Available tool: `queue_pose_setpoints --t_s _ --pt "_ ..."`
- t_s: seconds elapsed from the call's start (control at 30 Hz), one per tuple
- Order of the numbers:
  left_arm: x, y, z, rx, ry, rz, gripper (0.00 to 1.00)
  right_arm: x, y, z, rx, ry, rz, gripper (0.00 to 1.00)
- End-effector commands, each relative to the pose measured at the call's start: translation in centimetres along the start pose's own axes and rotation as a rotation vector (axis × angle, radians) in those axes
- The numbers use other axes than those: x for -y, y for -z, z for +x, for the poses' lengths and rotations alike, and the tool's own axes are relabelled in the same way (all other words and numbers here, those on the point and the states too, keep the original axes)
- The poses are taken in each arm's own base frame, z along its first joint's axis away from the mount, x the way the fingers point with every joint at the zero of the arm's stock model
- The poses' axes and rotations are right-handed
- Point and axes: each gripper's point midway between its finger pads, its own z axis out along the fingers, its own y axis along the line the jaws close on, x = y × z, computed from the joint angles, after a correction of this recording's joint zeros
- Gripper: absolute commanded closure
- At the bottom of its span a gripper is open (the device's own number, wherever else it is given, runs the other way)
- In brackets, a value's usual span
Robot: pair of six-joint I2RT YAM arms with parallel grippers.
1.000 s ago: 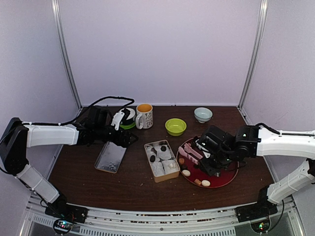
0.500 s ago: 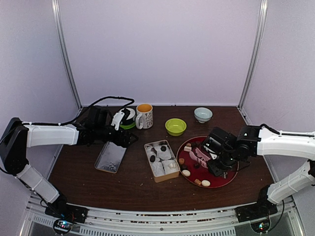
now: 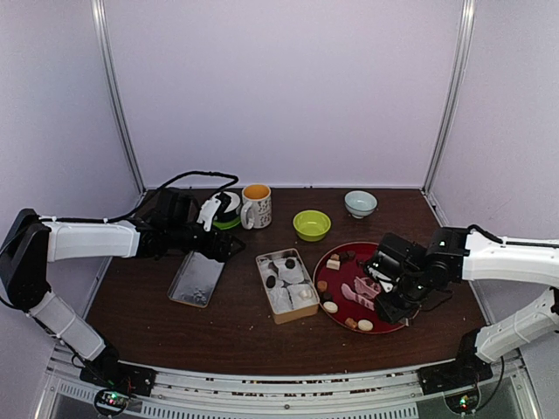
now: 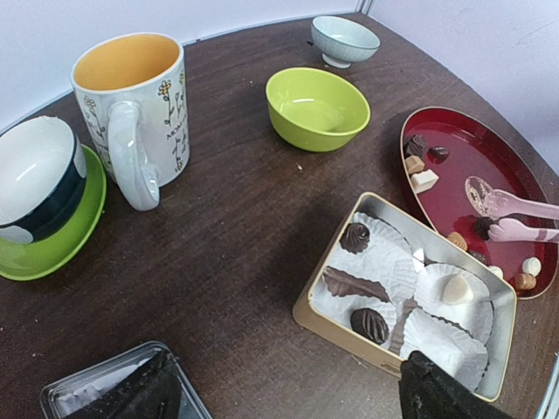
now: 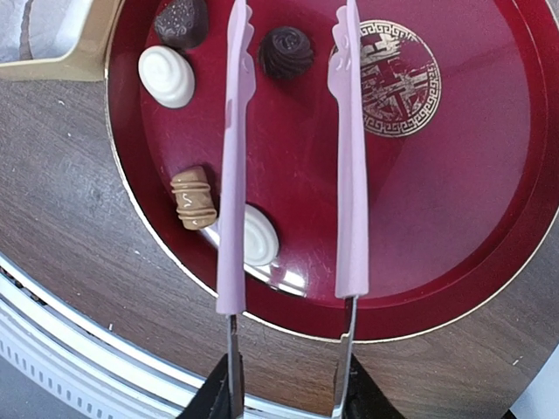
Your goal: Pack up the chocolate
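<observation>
The chocolate [image 5: 287, 52] lay in two places: most pieces sat loose on a round red plate [image 5: 489, 175], and a few rested in white paper cups inside an open gold tin [image 4: 342, 329] just left of the plate. On the near rim of the plate sat a tan ridged piece [image 5: 192, 199] and a white oval [image 5: 255, 236]. Another white oval [image 5: 166, 77] and a dark piece [image 5: 182, 19] lay nearer the tin.

The right gripper [image 5: 288, 393] was closed partway around the handle end of pink tongs [image 5: 350, 175], one finger pressing each arm. The tong arms stood apart over the plate, with a dark swirled chocolate seen between their tips and touching neither.

The left gripper [image 4: 281, 397] hung wide apart and held nothing, above the dark wooden table [image 4: 236, 218] between the tin and a silver lid [image 3: 196, 279].

Inside the tin were two dark pieces and one white piece [image 4: 456, 290].

Toward the back stood a flowered mug [image 4: 131, 105], a lime bowl [image 4: 317, 109], a pale bowl [image 4: 345, 39] and a cup on a green saucer [image 4: 61, 244].
</observation>
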Motion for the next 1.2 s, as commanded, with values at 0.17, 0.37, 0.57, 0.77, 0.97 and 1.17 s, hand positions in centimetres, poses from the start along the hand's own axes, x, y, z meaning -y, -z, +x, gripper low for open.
queue_pose_setpoints --t_s 0.17,0.37,0.57,0.77,0.97,1.17 --pt "0.1 0.2 -0.9 0.03 -0.02 0.0 0.11 -0.3 -1.1 0.0 -0.01 -0.014 -0.002 0.66" --pt "0.0 0.2 -0.8 0.028 -0.02 -0.003 0.11 -0.5 -1.6 -0.1 -0.017 -0.013 -0.01 0.67" --pt "0.1 0.3 -0.9 0.031 -0.022 -0.003 0.11 -0.6 -1.2 -0.4 -0.01 -0.006 -0.01 0.7" --pt "0.1 0.3 -0.9 0.031 -0.022 -0.001 0.11 -0.4 -0.5 -1.0 0.015 -0.01 -0.003 0.76" --pt "0.1 0.3 -0.9 0.031 -0.022 -0.002 0.11 -0.3 1.0 -1.9 0.066 -0.013 -0.006 0.78" --pt "0.1 0.3 -0.9 0.03 -0.021 -0.002 0.11 -0.7 2.6 -2.8 0.113 0.007 -0.039 0.78"
